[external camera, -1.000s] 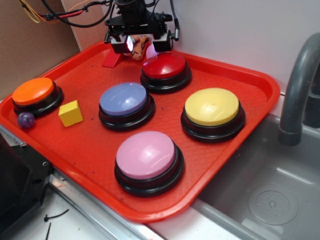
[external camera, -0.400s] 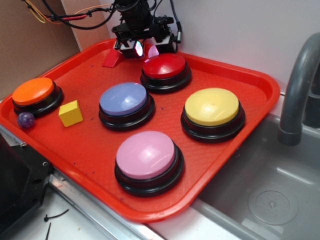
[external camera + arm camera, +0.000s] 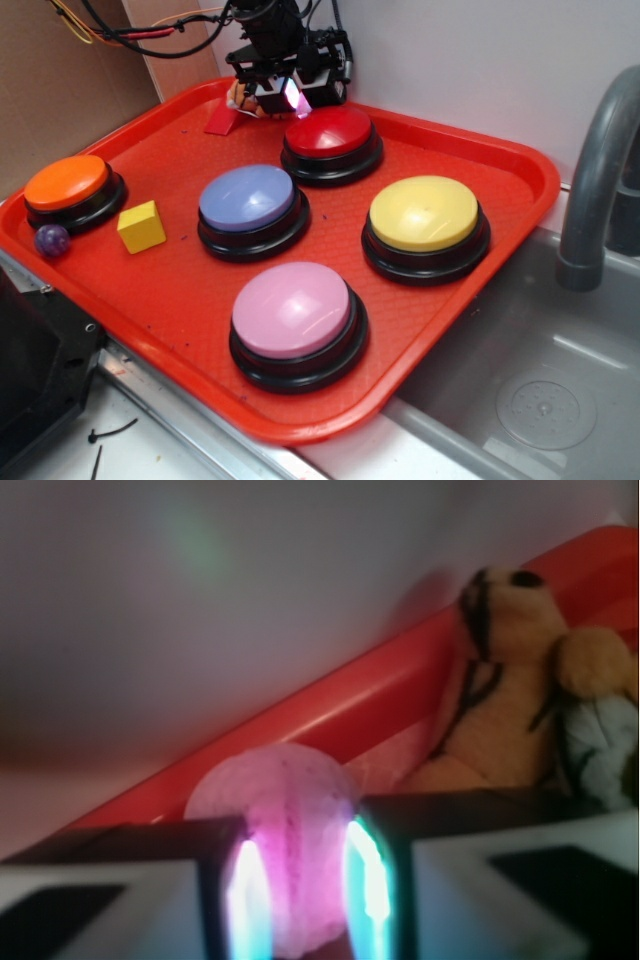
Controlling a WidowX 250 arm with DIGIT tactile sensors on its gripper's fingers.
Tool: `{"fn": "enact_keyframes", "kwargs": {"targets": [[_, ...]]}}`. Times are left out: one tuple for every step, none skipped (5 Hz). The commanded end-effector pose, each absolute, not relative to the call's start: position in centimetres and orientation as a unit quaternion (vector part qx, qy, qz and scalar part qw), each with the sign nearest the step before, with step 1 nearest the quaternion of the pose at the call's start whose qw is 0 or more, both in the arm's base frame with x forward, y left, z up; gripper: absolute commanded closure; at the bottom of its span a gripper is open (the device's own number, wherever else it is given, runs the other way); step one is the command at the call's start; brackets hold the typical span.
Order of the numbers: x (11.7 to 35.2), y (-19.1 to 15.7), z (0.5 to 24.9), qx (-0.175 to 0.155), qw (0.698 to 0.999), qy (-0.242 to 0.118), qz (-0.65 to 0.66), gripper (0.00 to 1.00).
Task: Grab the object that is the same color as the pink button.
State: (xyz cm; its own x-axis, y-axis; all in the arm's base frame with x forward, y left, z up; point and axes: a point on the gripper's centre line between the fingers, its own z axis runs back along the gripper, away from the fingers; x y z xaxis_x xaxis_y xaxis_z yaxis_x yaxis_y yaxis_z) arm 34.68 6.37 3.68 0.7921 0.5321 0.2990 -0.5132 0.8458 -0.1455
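Note:
In the wrist view the small light-pink bumpy ball (image 3: pixel 285 810) sits squeezed between my two glowing fingers, against the tray's red rim. My gripper (image 3: pixel 298 895) is shut on it. In the exterior view my gripper (image 3: pixel 285 97) is at the tray's far edge, behind the red button (image 3: pixel 331 133); the ball shows only as a pink glow there. The pink button (image 3: pixel 292 310), pale pink dome on a black base, stands at the tray's front. The orange striped tiger plush (image 3: pixel 505 695) lies just right of the ball.
On the red tray (image 3: pixel 500 210): blue-lavender button (image 3: pixel 247 198), yellow button (image 3: pixel 424 213), orange button (image 3: pixel 66 182), yellow cube (image 3: pixel 141 226), dark purple ball (image 3: pixel 52 239), red wedge (image 3: pixel 222 119). A grey wall is behind. A sink and faucet (image 3: pixel 600 170) are to the right.
My gripper closed its fingers on the pink ball. The tiger plush, earlier under the gripper, now peeks out at its right.

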Motion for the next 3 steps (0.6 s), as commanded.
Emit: {"fn": "enact_keyframes", "kwargs": {"targets": [[35.4,8.3,7.6,-0.024,0.960,-0.186,0.206,1.00],[33.9,8.9,11.2,-0.008,0.968,-0.181,0.174,1.00],[32.4,8.9,14.8,0.000,0.979,-0.153,0.137,1.00]]}}
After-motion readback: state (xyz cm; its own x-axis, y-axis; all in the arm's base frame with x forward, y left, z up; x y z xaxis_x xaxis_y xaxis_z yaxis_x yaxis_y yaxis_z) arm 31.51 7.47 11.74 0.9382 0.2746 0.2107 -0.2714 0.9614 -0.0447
